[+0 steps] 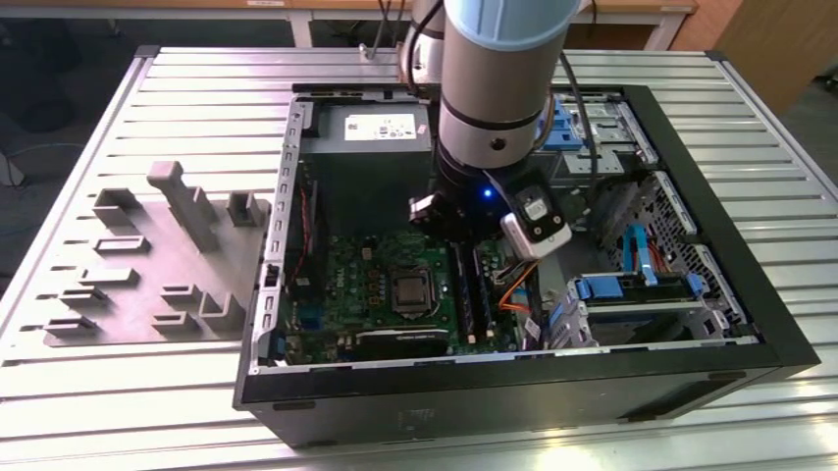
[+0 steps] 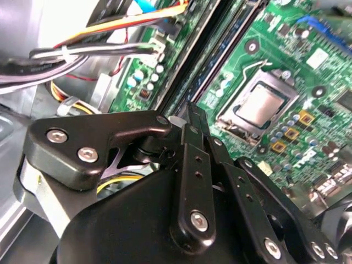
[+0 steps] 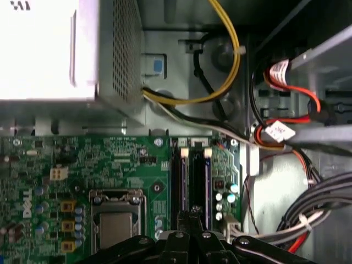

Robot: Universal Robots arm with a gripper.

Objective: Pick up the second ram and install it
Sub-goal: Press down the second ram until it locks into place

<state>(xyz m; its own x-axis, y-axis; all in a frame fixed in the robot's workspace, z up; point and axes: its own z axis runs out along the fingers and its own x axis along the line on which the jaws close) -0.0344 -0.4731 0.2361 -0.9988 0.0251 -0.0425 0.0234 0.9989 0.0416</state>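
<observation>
The gripper [image 3: 191,215] hangs inside the open computer case [image 1: 772,324], directly over the memory slots [image 3: 192,181] at the centre of the exterior view. Its fingers [image 2: 193,148] are pressed together with no visible gap. A blue ram stick [image 3: 207,187] sits seated in the slot beside the green motherboard [image 3: 82,165].

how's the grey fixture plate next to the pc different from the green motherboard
The grey fixture plate is plain grey, while the motherboard is green and crowded with parts. The plate lies on the slatted table outside the case, at the exterior view's left. The motherboard lies inside the open case. The plate carries raised blocks and posts, the motherboard a processor socket and long black slots. Both lie flat.
</observation>
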